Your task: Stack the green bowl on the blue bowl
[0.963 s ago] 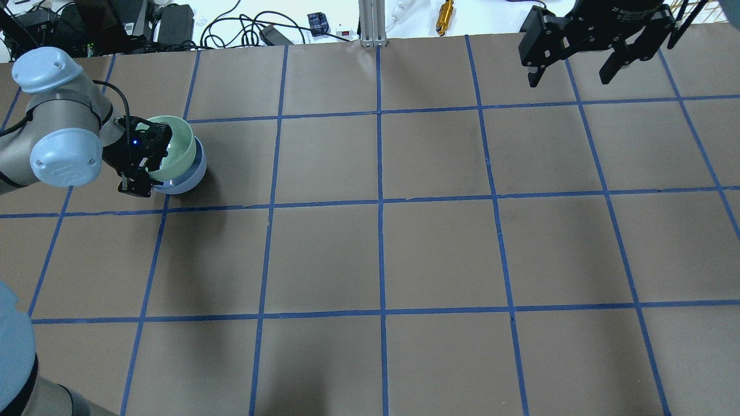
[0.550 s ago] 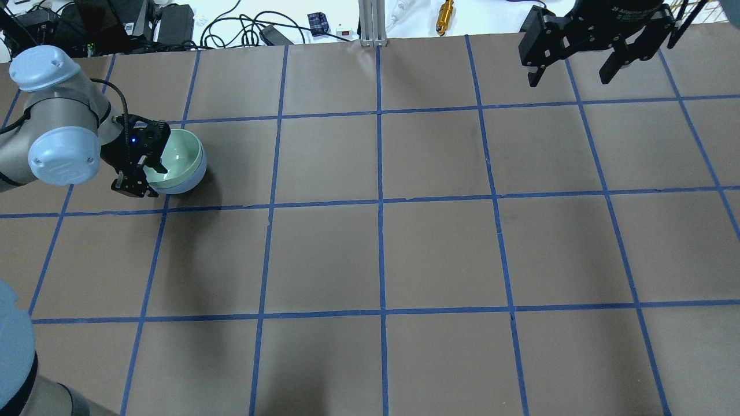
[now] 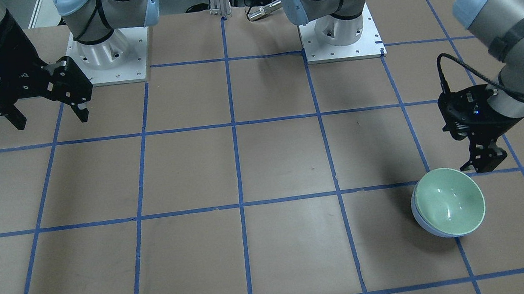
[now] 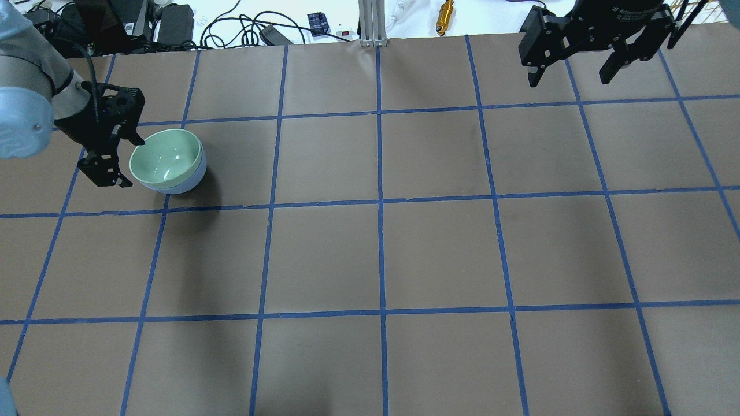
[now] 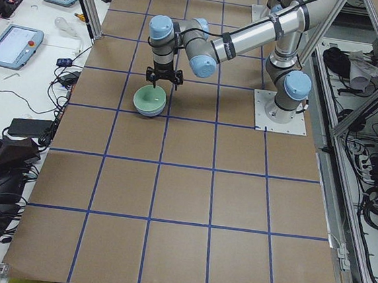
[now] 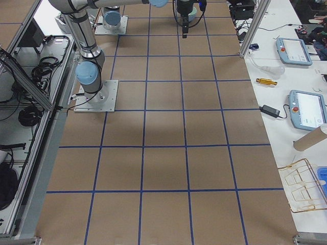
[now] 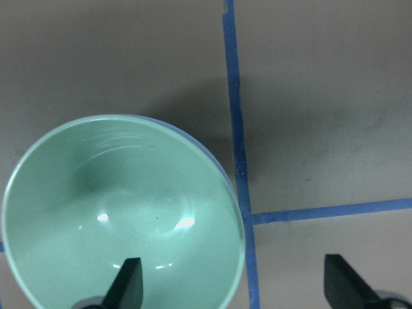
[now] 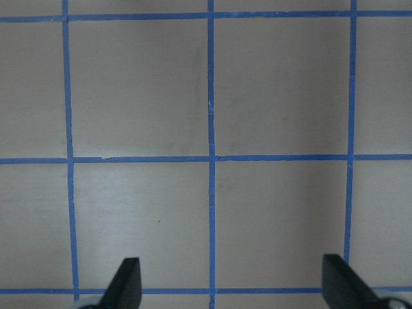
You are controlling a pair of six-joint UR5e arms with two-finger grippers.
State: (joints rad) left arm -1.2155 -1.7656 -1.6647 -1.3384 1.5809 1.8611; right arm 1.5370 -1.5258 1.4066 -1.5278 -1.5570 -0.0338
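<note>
You see two bowls: the green bowl (image 4: 166, 159) sits nested in the blue bowl (image 4: 195, 178), at 10 o'clock overhead. Two grippers, both spread and empty: left gripper (image 4: 132, 163) at the stack's 9 o'clock, right gripper (image 4: 568, 82) at 3 o'clock. Only the left wrist view shows the green rim between the fingers (image 7: 129, 283).

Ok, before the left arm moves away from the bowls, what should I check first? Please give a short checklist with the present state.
1. The green bowl sits inside the blue bowl: ok.
2. The green bowl is seated level: cannot tell; the blue wall shows on one side only.
3. The left tool is open, nothing between its fingers: ok.
4. The left tool is not touching the green bowl: ok, the left side view shows it above the rim.
5. The right tool is open, empty and far from the bowls: ok.
</note>
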